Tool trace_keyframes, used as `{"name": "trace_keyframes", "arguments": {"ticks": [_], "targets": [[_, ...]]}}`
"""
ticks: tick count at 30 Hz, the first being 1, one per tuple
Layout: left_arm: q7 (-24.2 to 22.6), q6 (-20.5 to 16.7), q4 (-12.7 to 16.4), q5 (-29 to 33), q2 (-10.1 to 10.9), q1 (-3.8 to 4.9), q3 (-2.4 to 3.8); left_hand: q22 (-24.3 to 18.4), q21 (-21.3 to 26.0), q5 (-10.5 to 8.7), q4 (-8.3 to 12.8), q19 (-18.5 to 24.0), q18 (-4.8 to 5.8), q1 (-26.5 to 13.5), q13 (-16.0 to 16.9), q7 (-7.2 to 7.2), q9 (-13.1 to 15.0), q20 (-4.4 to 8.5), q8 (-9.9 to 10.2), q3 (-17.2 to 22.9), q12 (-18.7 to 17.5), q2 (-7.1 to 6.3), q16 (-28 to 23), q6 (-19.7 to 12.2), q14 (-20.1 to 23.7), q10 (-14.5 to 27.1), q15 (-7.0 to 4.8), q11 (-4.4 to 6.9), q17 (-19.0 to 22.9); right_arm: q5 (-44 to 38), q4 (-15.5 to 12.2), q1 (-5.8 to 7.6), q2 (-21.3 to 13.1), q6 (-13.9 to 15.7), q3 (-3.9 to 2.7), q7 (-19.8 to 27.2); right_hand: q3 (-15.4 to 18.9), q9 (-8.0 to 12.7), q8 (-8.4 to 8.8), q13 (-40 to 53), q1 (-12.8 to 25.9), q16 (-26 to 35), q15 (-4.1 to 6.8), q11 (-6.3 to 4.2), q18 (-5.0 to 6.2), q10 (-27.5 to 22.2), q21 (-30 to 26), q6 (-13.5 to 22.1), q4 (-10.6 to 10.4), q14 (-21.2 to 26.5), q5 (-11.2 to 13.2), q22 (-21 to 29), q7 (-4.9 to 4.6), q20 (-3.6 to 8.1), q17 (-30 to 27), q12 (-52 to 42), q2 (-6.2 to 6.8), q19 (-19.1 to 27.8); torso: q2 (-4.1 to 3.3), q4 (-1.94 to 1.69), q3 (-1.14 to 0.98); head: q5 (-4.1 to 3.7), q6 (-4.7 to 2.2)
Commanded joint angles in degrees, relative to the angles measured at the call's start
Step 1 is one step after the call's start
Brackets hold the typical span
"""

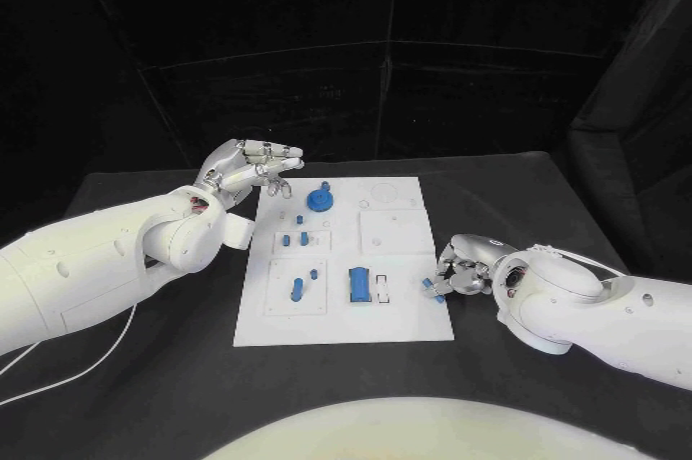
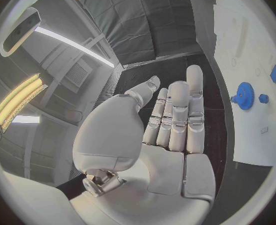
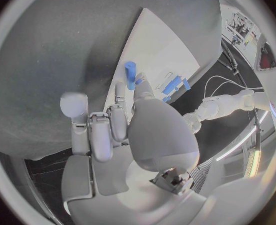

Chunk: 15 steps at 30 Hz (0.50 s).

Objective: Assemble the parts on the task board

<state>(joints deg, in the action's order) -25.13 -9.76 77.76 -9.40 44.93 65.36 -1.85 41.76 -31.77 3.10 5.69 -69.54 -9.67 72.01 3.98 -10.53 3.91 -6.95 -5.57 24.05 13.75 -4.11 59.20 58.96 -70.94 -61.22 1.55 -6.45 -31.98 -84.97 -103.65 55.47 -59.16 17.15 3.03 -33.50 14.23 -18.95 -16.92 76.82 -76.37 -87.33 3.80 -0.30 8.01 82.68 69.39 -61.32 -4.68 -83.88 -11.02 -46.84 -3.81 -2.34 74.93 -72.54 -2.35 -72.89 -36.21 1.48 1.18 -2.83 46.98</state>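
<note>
The white task board (image 1: 411, 325) lies in the middle of the black table. On it are a blue gear (image 1: 320, 197), several small blue pegs (image 1: 299, 219) and a blue block (image 1: 358, 284). My left hand (image 1: 253, 165) hovers over the board's far left corner with its fingers stretched out and nothing in it; the left wrist view shows this hand (image 2: 172, 122) beside the gear (image 2: 245, 95). My right hand (image 1: 463, 265) is at the board's right edge and pinches a small blue peg (image 1: 433, 286). In the right wrist view the peg (image 3: 130, 75) sticks out between the fingertips over the board (image 3: 157, 45).
The black table (image 1: 144, 380) surrounds the board on all sides, with black curtains behind it. My left arm (image 3: 225, 105) shows across the board in the right wrist view. White recessed sockets (image 1: 389, 230) occupy the board's right half.
</note>
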Motion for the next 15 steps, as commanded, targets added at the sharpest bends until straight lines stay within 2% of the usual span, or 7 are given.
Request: {"name": "trace_keyframes", "arguments": {"ticks": [1,8,12,15], "targets": [[-0.18,0.69,0.02,0.19,-0.08,0.07,0.04,-0.09,0.31,-0.18,0.07,0.30,-0.80,0.25,0.03,-0.12,-0.01,-0.10,-0.30,-0.33,0.35,0.27,-0.31,-0.29,0.33,0.47,-0.13,-0.03,0.06,-3.31,0.13,-0.19,0.50,-3.25,0.11,-1.16,-0.04,-0.02,0.20,-1.30,-1.48,0.22,0.55,-0.39,-0.58,0.05,-0.26,-0.42,0.64,-4.76,0.06,-0.02,0.08,0.31,8.30,0.37,-0.37,-0.10,0.04,-0.06,0.03,-0.07,0.02],[-0.16,0.72,0.01,0.19,-0.06,0.05,0.04,-0.09,0.31,-0.18,0.07,0.30,-0.80,0.25,0.03,-0.12,-0.01,-0.10,-0.30,-0.33,0.35,0.27,-0.31,-0.29,0.33,0.47,-0.13,-0.03,0.06,-6.13,0.18,-0.98,1.60,-6.01,0.11,-2.08,-0.83,-0.24,0.47,-1.32,-3.65,0.28,0.64,-0.47,-0.63,-0.02,-0.26,-0.55,2.42,-4.74,2.08,-0.22,0.13,0.43,8.25,0.56,-1.04,-0.17,0.03,-0.05,0.06,0.06,0.06],[-0.16,0.72,0.05,0.19,-0.02,0.05,0.03,-0.09,0.31,-0.18,0.07,0.30,-0.80,0.25,0.03,-0.12,-0.01,-0.10,-0.30,-0.33,0.35,0.27,-0.31,-0.29,0.33,0.47,-0.13,-0.03,0.06,-7.98,0.28,-1.15,2.08,-7.03,0.11,-2.77,-1.89,-0.24,0.77,-1.32,-5.34,0.32,0.72,-0.55,-0.63,-0.11,-0.29,-0.56,3.69,-4.73,1.96,-0.26,0.20,0.49,8.19,0.68,-1.74,-0.17,0.02,-0.03,0.07,0.20,0.06],[-0.15,0.72,0.07,0.19,0.01,0.05,0.03,-0.09,0.31,-0.18,0.07,0.30,-0.80,0.25,0.03,-0.12,-0.01,-0.10,-0.30,-0.33,0.35,0.27,-0.31,-0.29,0.33,0.47,-0.13,-0.03,0.06,-8.98,0.23,-1.21,2.27,-7.12,0.11,-3.36,-3.47,-0.15,1.09,-1.33,-7.19,0.28,0.86,-0.70,-0.65,-0.25,-0.24,-0.68,4.95,-4.75,0.39,-0.42,0.33,0.60,8.33,0.81,-2.82,-0.25,0.03,-0.10,0.05,0.25,0.05]]}}
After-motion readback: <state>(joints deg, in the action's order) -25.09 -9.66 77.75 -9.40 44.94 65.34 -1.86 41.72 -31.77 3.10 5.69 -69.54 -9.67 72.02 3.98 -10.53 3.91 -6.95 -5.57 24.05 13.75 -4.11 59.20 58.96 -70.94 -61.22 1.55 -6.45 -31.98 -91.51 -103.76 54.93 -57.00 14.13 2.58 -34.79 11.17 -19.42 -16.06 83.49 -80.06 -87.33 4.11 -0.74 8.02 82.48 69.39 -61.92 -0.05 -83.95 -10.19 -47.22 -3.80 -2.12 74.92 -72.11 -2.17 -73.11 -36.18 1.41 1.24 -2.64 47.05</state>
